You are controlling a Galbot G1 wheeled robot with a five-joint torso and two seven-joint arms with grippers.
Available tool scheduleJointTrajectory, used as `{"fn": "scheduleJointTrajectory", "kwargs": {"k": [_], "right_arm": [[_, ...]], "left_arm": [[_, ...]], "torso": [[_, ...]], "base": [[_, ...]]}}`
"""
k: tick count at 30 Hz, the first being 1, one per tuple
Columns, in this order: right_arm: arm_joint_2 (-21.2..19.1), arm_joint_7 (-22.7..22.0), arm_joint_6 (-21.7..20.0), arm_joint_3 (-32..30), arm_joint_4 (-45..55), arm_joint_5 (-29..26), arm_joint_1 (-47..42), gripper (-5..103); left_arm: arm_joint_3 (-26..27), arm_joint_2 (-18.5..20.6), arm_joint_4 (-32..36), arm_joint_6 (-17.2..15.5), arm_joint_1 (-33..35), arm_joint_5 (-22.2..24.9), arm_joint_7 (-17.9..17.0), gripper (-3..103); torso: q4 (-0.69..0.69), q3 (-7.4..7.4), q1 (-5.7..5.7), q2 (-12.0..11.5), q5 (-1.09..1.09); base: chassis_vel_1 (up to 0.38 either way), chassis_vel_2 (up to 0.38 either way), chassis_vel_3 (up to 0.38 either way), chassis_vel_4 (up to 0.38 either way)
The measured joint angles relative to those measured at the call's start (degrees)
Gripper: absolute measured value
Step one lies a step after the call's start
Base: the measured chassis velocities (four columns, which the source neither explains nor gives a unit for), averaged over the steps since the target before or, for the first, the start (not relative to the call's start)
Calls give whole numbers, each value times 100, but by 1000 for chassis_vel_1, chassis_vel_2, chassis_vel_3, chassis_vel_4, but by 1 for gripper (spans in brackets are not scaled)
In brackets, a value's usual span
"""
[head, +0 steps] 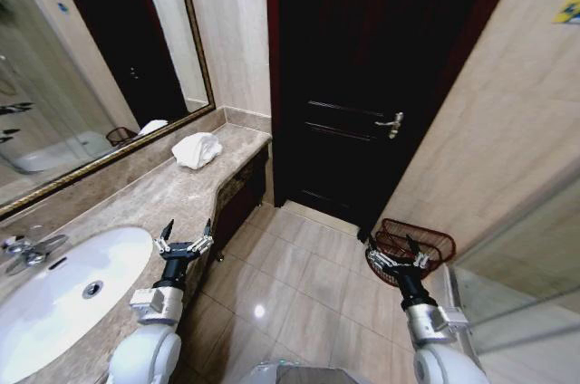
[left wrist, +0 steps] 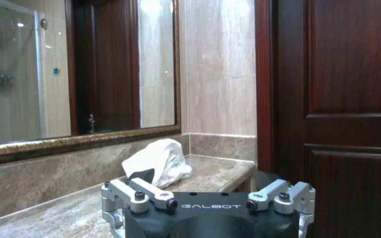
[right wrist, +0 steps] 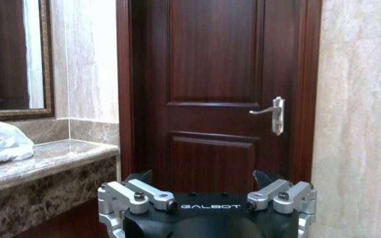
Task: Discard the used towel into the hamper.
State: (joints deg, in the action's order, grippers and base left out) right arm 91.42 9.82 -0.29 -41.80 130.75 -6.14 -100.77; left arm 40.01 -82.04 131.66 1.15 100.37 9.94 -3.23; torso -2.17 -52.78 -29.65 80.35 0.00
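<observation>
With both my left pincer [head: 183,241] and right pincer [head: 395,255] spread empty low in frame, I judge I'm pre-reach: towel [head: 197,149] centre-left on the counter [head: 154,198], hamper [head: 417,245] lower right.

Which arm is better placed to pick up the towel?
Left, probably. The left gripper hangs open over the counter where the towel lies; the right gripper is over by the hamper.

Soft white cloth towel [head: 197,148], polished marble counter [head: 172,198] (glossy), wire-mesh hamper [head: 417,244], dark wood door [head: 362,85]
</observation>
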Motion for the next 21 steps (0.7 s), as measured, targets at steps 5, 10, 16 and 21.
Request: {"fn": "scheduleJointTrajectory", "kwargs": {"k": [5, 10, 16, 21], "right_arm": [[-2, 0, 10, -2, 19, -5, -18, 100], [-7, 0, 9, 0, 50, -6, -20, 100], [-14, 0, -17, 9, 99, -3, -11, 100], [-11, 0, -17, 9, 105, -2, -12, 100]], "left_arm": [[-54, -41, 30, 0, 8, -49, -11, 100], [-37, -31, 33, 6, 22, -48, -16, 100], [-30, -45, 53, 21, 36, -45, -22, 100], [-26, -45, 70, 32, 38, -44, -31, 100]], "torso": [[1, 0, 0, 0, 1], [0, 0, 0, 0, 0], [1, 0, 0, 0, -1], [0, 0, 0, 0, 0]], "base": [[-65, 147, 127, -81], [-79, 131, 155, -58], [-84, 144, 133, -77], [-72, 162, 160, -73]]}}
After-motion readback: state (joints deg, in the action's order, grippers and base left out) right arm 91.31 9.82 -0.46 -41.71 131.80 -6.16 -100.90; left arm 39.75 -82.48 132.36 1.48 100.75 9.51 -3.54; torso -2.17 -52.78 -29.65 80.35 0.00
